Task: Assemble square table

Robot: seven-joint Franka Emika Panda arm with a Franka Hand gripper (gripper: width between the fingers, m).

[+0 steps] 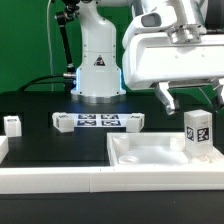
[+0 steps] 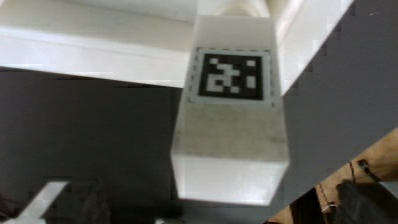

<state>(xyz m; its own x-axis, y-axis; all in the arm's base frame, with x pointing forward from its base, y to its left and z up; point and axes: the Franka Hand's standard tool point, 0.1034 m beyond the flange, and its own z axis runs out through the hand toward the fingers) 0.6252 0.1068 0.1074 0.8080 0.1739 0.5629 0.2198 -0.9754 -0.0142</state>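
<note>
gripper (image 1: 194, 100): jaws spread wide, gripping nothing, hanging just above the upright leg (image 1: 197, 134) | upright leg: stands inside the tabletop (image 1: 140, 152) near its end at the exterior view's right, tag facing the camera | loose leg (image 1: 12, 124): on the dark table (image 1: 40, 105), well apart at the exterior view's left

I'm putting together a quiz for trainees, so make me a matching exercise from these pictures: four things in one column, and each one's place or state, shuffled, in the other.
Things:
1. claw
2. upright leg
3. marker board
4. leg farthest from the claw

Places or states:
A. lying flat on the dark table, in front of the robot's base
B. open, hovering
C. standing on the tabletop
D. near the exterior view's left edge

Pairs: 1-B, 2-C, 3-A, 4-D
</note>
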